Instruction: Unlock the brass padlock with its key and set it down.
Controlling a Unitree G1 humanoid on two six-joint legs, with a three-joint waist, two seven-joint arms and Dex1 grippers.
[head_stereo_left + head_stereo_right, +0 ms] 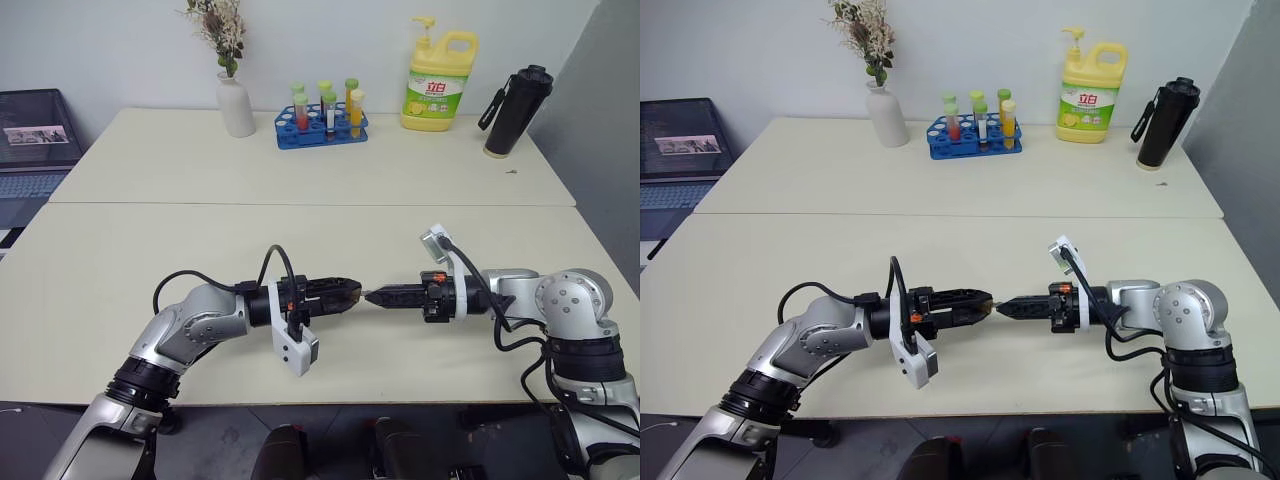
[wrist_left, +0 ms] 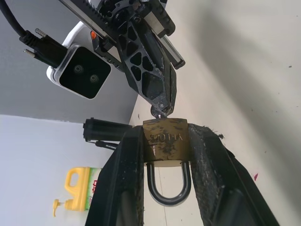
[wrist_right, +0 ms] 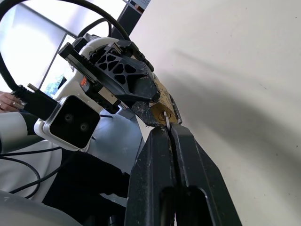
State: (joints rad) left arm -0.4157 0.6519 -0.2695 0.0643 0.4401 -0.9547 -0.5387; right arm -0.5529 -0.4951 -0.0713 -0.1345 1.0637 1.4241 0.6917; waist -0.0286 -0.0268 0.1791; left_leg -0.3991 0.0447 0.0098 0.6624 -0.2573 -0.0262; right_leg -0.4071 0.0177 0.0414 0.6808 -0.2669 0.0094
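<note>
The left gripper [image 2: 165, 155] pinches the brass padlock [image 2: 165, 143], the right gripper [image 3: 168, 134] pinches the key [image 3: 166, 118] tightly; a skewed turn could make the key slip out.

Left arm: reaches in from the left, forearm roughly level, pointing toward the right arm.
Left end effector [image 1: 350, 291]: fingers [image 2: 123, 179] part-closed, clamping the brass padlock [image 2: 165, 143] by its sides.
Right arm: reaches in from the right, wrist level, pointing left.
Right end effector [image 1: 375, 296]: fingers [image 3: 188, 155] pressed together on the key [image 3: 166, 118].
Spacing: the two tips meet nose to nose above the table [image 1: 300, 180].
</note>
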